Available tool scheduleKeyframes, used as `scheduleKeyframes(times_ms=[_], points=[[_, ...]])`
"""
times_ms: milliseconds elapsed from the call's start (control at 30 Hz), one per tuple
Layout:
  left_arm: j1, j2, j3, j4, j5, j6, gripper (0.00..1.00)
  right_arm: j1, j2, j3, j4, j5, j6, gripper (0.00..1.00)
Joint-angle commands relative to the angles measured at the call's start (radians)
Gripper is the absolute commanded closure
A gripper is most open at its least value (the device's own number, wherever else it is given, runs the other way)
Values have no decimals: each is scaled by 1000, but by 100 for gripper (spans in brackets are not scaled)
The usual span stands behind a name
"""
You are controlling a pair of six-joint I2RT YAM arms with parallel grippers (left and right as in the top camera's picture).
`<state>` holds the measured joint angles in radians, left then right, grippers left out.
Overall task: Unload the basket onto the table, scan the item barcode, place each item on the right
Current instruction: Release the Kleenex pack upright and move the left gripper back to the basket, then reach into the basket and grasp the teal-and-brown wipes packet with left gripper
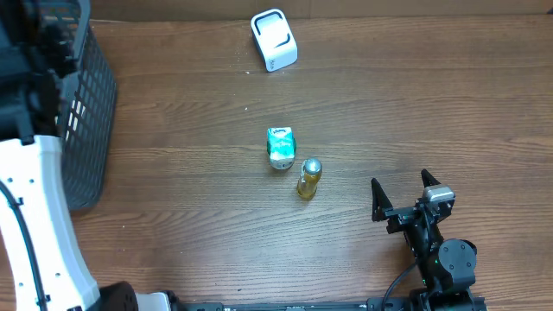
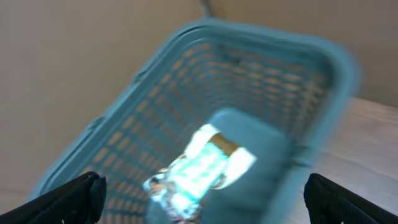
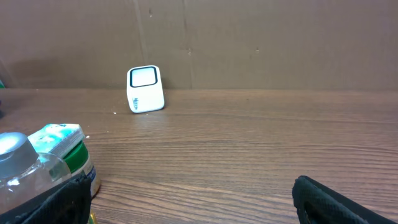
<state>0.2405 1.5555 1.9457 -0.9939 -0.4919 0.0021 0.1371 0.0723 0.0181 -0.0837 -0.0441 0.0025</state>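
Pack: green and white, near the middle of the overhead frame, on the table. Bottle: yellow contents and a silver cap, just below and right of the pack. From above I cannot tell whether the two touch. In the right wrist view both sit at the lower left edge. The bottle is nearer the lens and overlaps the pack. The print on either is too small for me to read.

Scanner: white with a dark-rimmed window, top centre of the overhead frame, close to the table's far edge. It is well apart from the pack and the bottle. In the right wrist view it stands upright, left of centre, against the brown wall.

Basket: mesh walls, at the left edge of the overhead frame. The left wrist view looks down into it. A shiny white-and-teal wrapped item shows inside. That view is blurred, so I cannot say what the item is.

Left claw: black tips in the two bottom corners of its own view, spread wide. It is released, gripping nothing, and sits above the basket.

Right claw: lower right of the overhead frame, fingers pointing up-frame and spread wide. It is released and empty, and sits apart from the bottle, to its right.
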Motion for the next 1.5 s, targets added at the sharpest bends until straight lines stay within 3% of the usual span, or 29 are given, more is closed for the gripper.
scheduleKeyframes(times_ms=[0, 367, 533, 900, 1467], points=[[79, 47, 15, 5, -12, 21, 0, -4, 1, -10, 2, 8, -4, 0], [277, 264, 13, -6, 103, 180, 1, -4, 1, -10, 2, 8, -4, 0], [296, 367, 13, -11, 105, 219, 0, -4, 1, -10, 2, 8, -4, 0], [297, 569, 13, -12, 178, 424, 1, -4, 1, -10, 2, 8, -4, 0], [344, 681, 13, 7, 200, 470, 0, -4, 1, -10, 2, 8, -4, 0]])
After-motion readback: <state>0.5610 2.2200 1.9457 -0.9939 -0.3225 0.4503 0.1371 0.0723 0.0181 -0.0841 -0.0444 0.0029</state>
